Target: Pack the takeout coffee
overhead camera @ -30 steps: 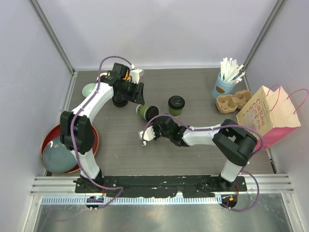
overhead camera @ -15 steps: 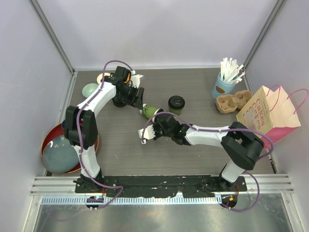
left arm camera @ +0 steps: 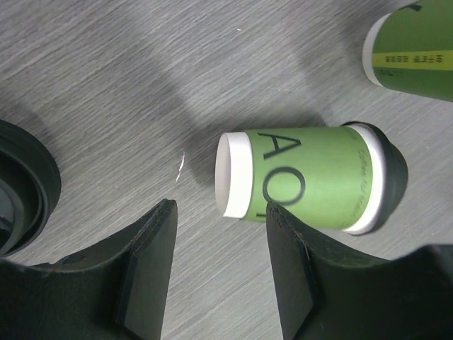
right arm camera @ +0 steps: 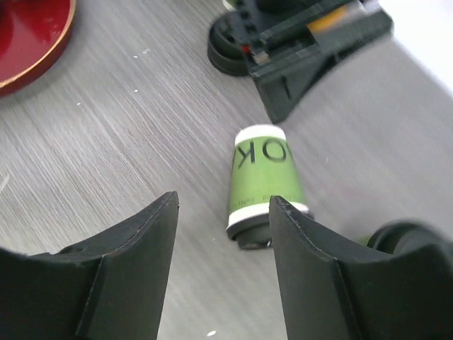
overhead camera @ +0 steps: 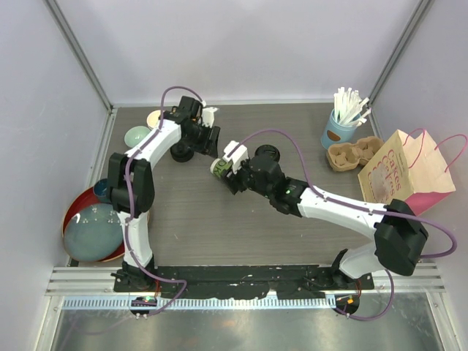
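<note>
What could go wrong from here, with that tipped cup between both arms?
1. The tipped cup lies on its side with its lid on; a nudge from a single finger could roll it away instead of gripping it.
2. The left pincer and the right pincer are both open and close to that same cup, so they might collide.
3. The upright cup stands close by; the right pincer could knock it over.
</note>
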### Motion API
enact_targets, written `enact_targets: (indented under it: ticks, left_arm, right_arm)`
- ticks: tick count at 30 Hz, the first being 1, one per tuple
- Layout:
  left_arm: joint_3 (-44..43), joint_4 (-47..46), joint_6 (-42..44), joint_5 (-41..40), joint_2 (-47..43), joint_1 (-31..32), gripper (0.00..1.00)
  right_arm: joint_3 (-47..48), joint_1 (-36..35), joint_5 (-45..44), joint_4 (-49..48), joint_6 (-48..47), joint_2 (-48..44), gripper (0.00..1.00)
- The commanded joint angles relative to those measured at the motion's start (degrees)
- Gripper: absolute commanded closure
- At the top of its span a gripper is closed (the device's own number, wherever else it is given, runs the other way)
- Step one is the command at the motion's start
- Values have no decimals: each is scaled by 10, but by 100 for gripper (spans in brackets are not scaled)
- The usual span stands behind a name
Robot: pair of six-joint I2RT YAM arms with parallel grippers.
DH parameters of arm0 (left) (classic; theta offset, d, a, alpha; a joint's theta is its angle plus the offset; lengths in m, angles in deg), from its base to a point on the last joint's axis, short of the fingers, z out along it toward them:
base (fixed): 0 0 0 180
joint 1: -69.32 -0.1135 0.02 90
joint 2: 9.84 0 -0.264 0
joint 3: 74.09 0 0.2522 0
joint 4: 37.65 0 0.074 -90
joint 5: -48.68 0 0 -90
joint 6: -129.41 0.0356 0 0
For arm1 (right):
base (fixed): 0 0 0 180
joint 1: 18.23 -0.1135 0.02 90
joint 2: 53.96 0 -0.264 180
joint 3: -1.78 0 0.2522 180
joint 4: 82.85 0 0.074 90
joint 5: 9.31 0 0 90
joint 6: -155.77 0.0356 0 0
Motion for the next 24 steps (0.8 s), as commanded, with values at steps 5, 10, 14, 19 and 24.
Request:
enact_targets:
  ticks: [5,10,14,19,24]
  left_arm:
    - [11,-28,-44,-13,12,-1,45]
    - [40,-36,-45,-5,5,0,45]
    - [50,-41,-45,-9,2,0,47]
    - [56,-44,-46,-8,2,1,49]
    - [70,-46,-43,-9,-1,1,50]
  right_arm:
    - [13,8,-153,57,352,55,33]
    - [23,18,-144,52,359,81,30]
    - [-5,59,-74,6,389,73,42]
    - [-10,90,-64,-1,469,74,48]
    - [-26,94,-96,-30,536,76,47]
